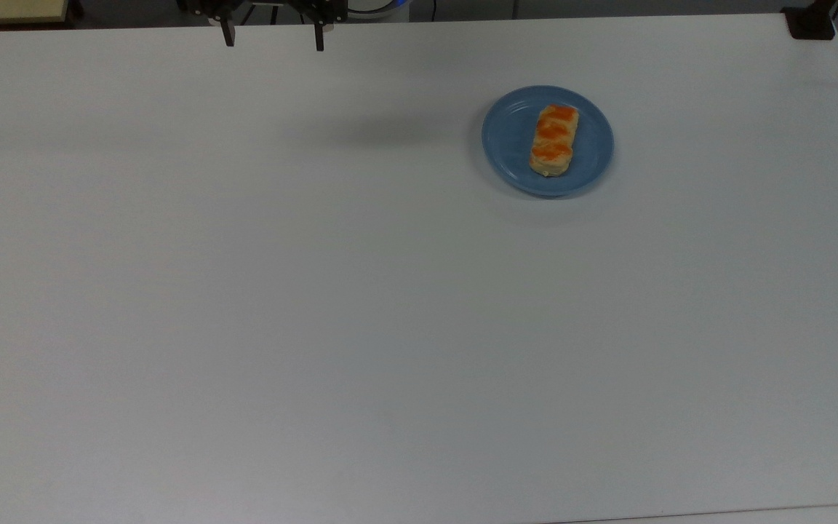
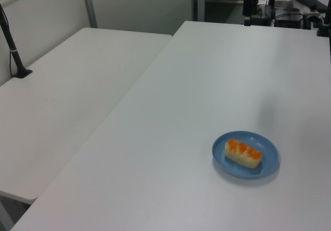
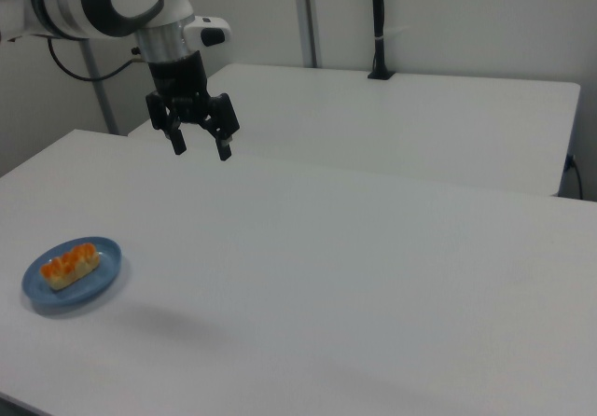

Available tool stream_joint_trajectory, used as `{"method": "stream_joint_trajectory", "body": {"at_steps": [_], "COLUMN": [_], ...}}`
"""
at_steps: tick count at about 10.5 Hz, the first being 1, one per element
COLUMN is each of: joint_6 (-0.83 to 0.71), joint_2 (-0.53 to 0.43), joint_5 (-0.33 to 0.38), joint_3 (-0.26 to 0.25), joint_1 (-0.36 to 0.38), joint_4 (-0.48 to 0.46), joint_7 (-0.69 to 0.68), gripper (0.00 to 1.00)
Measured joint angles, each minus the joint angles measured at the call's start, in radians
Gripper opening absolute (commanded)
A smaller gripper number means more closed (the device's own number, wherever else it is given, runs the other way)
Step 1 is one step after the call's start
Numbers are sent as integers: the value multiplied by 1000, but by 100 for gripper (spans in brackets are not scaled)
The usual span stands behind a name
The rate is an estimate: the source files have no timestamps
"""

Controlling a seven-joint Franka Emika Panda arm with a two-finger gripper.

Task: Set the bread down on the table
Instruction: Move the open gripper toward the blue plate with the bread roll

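The black two-finger gripper (image 1: pixel 273 40), fingers spread and empty, hangs well apart from the small pale-yellow, orange-topped bread (image 1: pixel 554 140), which lies on a round blue plate (image 1: pixel 510 138) to the top view's right, long axis running near-to-far.

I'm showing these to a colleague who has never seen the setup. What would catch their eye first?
The blue plate with the bread lying on it, the only colour on the white table, toward the top view's right. Next, the open gripper hanging above the table, apart from the plate.

The bench (image 1: pixel 317 291) looks smooth, matt white; the plate (image 1: pixel 510 138) glossy blue glaze; the bread (image 1: pixel 554 140) soft, slightly shiny.
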Motion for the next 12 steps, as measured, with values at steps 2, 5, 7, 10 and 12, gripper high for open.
{"method": "stream_joint_trajectory", "body": {"at_steps": [2, 5, 7, 10, 12], "joint_6": [0, 0, 0, 0, 0], "joint_2": [0, 0, 1, 3, 9], "joint_5": [4, 23, 24, 24, 26], "joint_3": [-4, -13, -13, -12, -7], "joint_1": [0, 0, 0, 1, 15], "joint_4": [0, 0, 0, 0, 0], "joint_7": [1, 1, 1, 1, 1], "gripper": [100, 100, 100, 100, 100]}}
